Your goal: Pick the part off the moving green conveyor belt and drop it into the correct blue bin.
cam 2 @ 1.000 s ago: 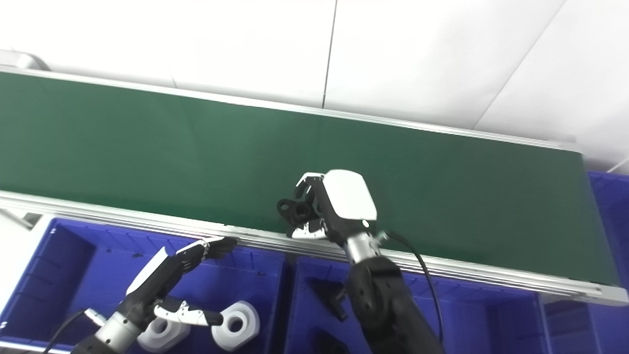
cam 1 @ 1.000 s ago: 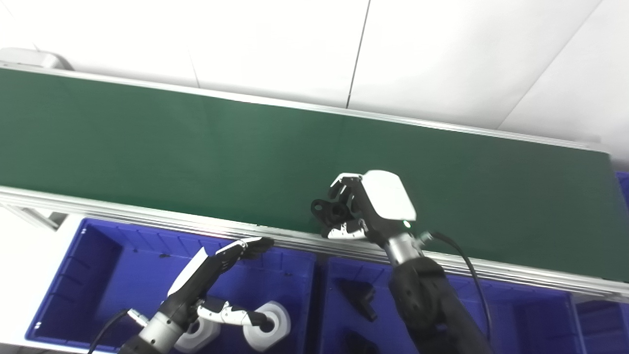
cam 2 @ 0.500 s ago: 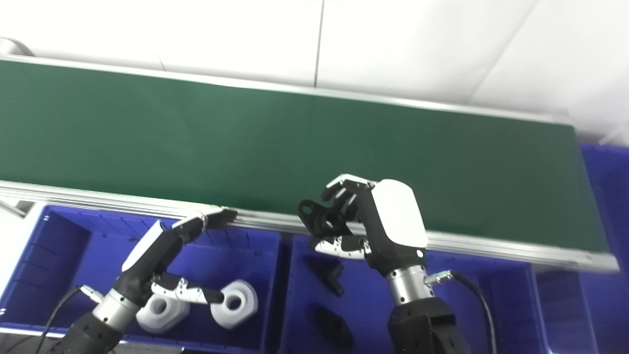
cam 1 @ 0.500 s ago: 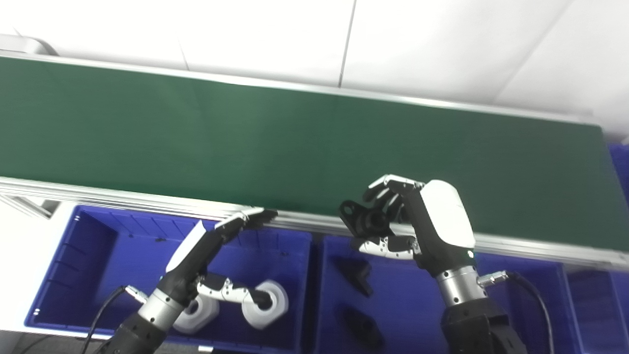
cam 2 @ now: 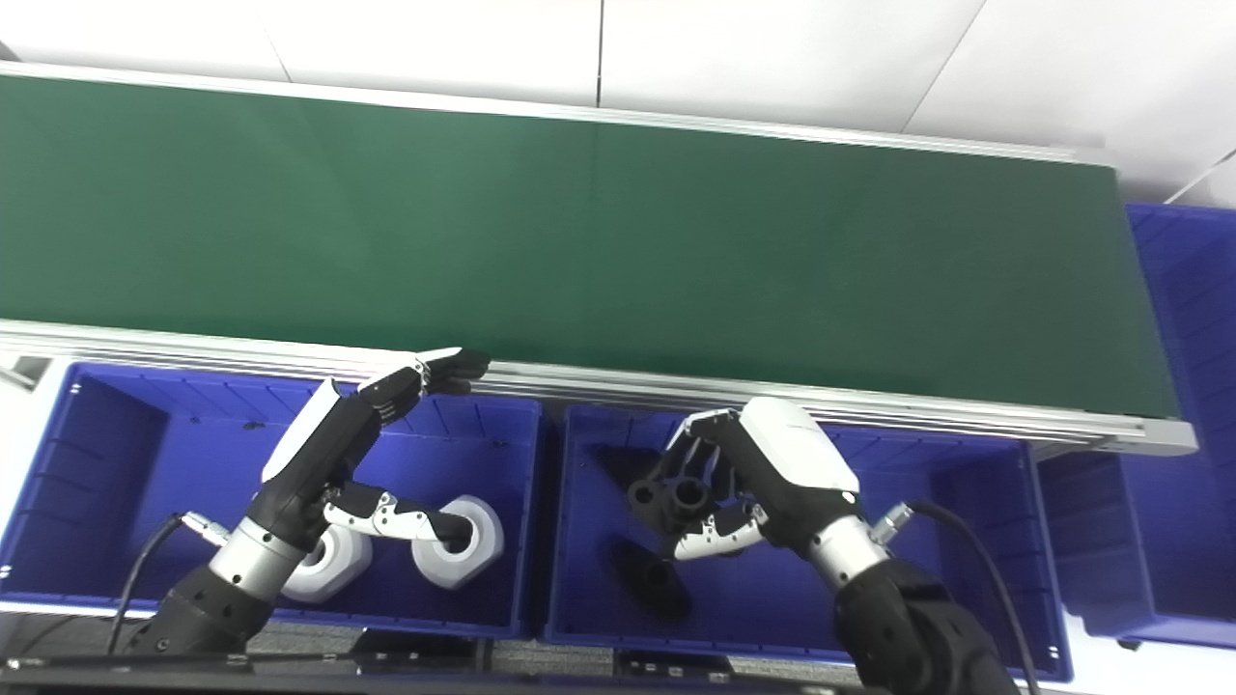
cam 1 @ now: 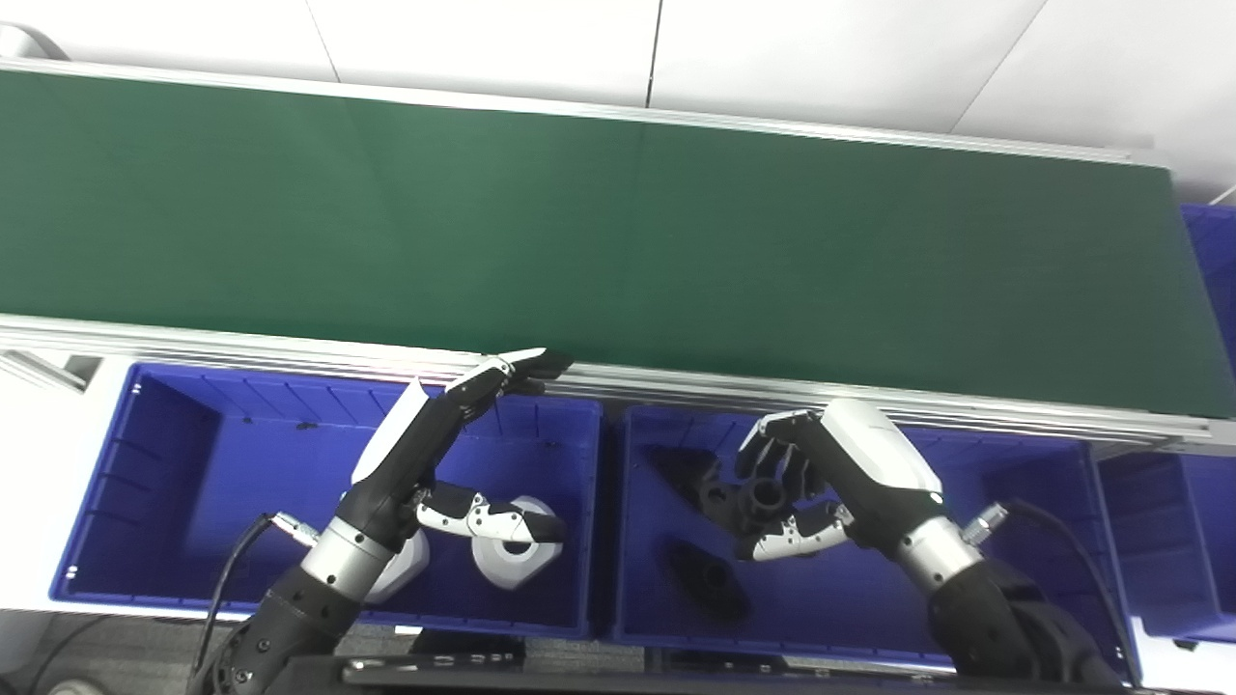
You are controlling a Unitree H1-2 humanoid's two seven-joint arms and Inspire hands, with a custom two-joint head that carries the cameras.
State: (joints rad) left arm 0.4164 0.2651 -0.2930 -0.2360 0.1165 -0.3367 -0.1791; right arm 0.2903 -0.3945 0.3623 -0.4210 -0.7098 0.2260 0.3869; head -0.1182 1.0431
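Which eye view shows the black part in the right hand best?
The right eye view: the black part shows both holes, clear of the right hand. In the left eye view it overlaps another dark part behind.

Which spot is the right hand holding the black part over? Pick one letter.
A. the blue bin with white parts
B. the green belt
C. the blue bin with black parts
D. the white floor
C. The right hand grips the black part above the blue bin where other black parts already lie.
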